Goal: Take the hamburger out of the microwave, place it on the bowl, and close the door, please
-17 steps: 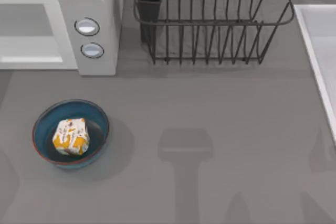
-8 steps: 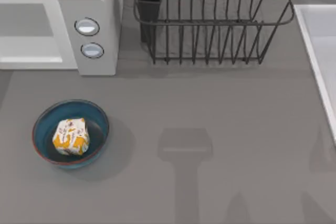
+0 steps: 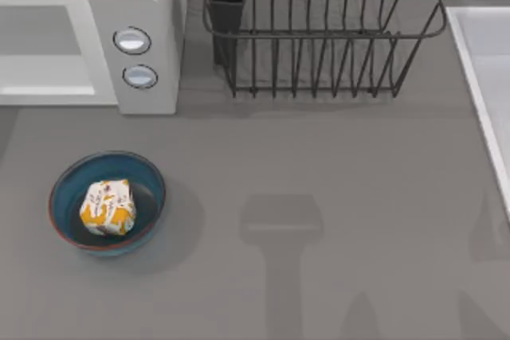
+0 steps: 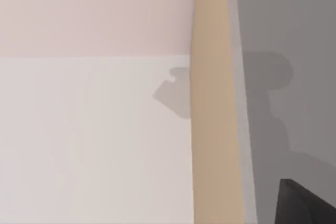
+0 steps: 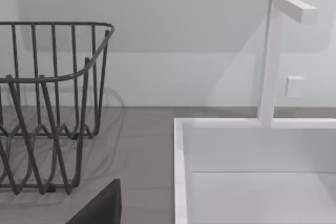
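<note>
Now the small white-wrapped hamburger [image 3: 109, 207] with orange-yellow patches sits inside the round blue bowl [image 3: 147, 177] with a thin reddish rim, in front of the boxy white microwave [image 3: 143, 5]. Its door [image 3: 48, 89] stands open. Right of the microwave stands a black wire rack [image 3: 319, 37]. Whether either gripper's jaws are apart, I cannot tell.

microwave [image 3: 88, 29] cut off at top view's left edge, wire rack [image 3: 319, 29] cropped at top

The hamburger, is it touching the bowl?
Touching: the top view shows the hamburger resting inside the bowl, on its dark floor.
</note>
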